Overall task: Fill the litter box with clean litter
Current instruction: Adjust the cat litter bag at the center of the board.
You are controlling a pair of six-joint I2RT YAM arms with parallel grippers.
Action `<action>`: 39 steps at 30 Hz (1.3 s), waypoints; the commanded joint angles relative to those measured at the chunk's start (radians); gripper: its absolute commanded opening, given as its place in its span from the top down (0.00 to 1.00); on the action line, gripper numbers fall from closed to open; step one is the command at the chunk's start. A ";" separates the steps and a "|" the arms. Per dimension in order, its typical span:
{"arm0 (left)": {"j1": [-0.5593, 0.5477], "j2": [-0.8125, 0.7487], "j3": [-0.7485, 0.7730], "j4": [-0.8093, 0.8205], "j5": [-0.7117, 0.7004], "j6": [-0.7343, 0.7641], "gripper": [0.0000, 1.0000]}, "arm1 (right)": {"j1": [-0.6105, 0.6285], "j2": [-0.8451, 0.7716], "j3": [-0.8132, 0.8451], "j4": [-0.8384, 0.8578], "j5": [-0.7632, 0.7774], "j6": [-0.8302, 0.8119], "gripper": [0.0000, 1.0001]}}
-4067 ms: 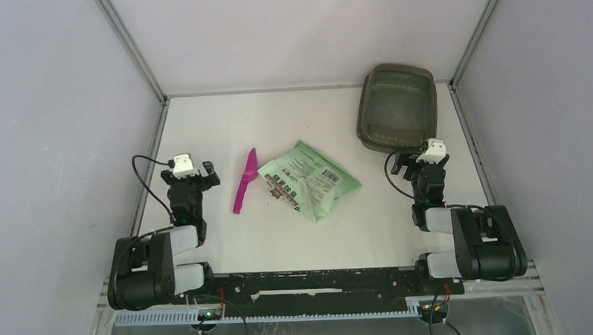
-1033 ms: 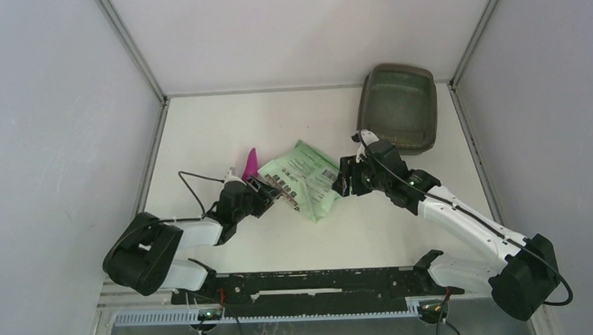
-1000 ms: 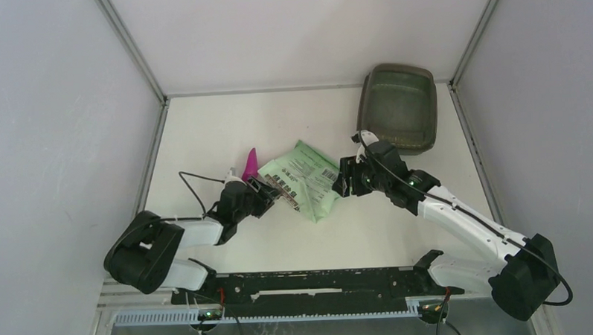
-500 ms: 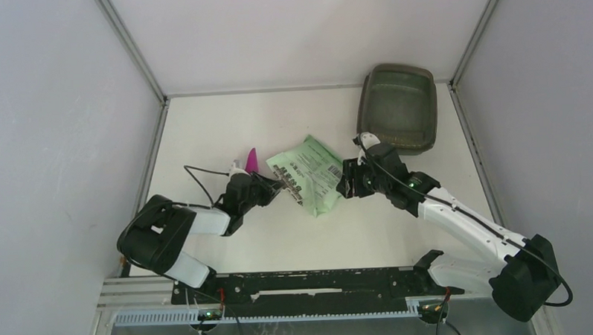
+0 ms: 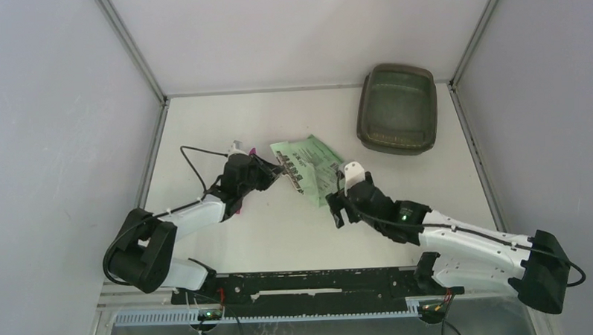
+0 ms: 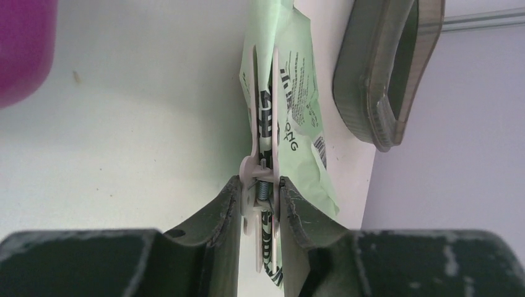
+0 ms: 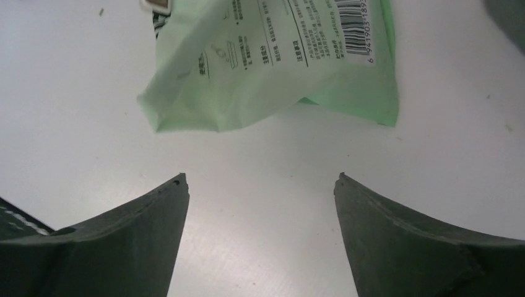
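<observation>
The litter box is a dark grey-brown tray at the back right, also seen in the left wrist view. No clean litter shows in any view. A light-green printed bag lies mid-table, its folded end closed by a pale spring clip. My left gripper is shut on that clip, one finger pressing each handle. My right gripper sits just in front of the bag's near edge, open, with only bare table between its fingers.
A magenta scoop lies mostly hidden under my left arm, and its end shows in the left wrist view. Grey walls close in the table on the left, back and right. A black rail runs along the near edge.
My left gripper has closed on the clip and drawn the bag's end a little toward the back. My right arm has pulled away from the bag's right edge toward the front and opened wider.
</observation>
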State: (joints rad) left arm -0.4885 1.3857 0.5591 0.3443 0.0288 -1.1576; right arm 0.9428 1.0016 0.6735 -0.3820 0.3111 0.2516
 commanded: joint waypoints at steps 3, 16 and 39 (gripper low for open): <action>0.021 0.004 0.130 -0.052 0.047 0.069 0.74 | 0.251 -0.011 -0.034 0.200 0.353 -0.158 0.01; 0.021 0.031 0.164 -0.059 0.074 0.071 0.74 | 0.244 0.428 0.113 0.371 0.377 -0.405 0.00; 0.030 0.022 0.467 -0.330 0.196 0.154 0.86 | 0.066 0.260 0.245 0.219 0.053 -0.281 1.00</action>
State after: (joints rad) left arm -0.4618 1.4269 0.8841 0.0864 0.1722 -1.0744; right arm 0.9962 1.3525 0.8364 -0.1299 0.4412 -0.0891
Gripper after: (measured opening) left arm 0.288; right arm 0.023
